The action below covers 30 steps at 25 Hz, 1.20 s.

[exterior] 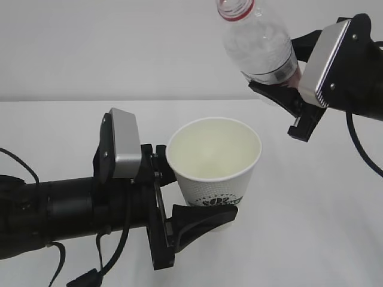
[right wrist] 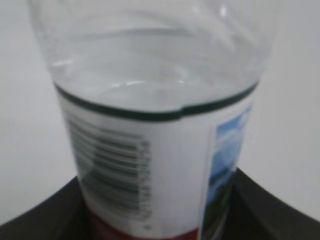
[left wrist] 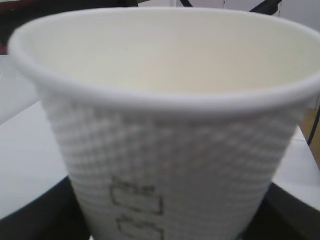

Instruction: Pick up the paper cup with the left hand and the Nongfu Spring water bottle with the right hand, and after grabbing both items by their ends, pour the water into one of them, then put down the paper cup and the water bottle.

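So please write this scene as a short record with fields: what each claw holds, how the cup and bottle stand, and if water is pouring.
left claw: shut on the paper cup, gripping low on its side
paper cup: upright, mouth open, inside looks empty
right claw: shut on the water bottle, gripping its labelled lower part
water bottle: raised above and right of the cup, tilted slightly left, no cap visible, red neck ring
pouring: no stream visible
surface: white table

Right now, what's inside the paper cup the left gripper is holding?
The paper cup shows only bare pale inner wall from the exterior and left wrist views; no water visible. Its very bottom is hidden by the near rim.
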{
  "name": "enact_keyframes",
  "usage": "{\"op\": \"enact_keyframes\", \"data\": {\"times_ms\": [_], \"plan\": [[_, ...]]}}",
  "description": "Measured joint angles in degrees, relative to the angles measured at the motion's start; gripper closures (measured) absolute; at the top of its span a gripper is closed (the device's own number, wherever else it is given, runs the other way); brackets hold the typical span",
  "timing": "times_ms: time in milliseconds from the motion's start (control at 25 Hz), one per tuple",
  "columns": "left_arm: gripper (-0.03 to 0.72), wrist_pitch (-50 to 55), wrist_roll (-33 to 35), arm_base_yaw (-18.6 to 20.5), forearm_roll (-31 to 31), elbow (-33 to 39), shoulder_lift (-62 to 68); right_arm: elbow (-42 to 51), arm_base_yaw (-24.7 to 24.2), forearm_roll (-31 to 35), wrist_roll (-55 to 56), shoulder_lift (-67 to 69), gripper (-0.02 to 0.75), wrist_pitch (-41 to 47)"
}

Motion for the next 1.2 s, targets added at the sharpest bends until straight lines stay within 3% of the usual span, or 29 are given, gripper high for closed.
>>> {"op": "enact_keyframes", "data": {"times_ms": [440, 1200], "plan": [[0.124, 0.0, 0.1, 0.0, -7.33, 0.0, 0.0, 0.0, 0.0, 0.29, -6.58, 0.0, 0.289, 2.86], [0.124, 0.0, 0.29, 1.9, -5.48, 0.0, 0.0, 0.0, 0.0, 5.12, -15.59, 0.0, 0.289, 3.61]]}}
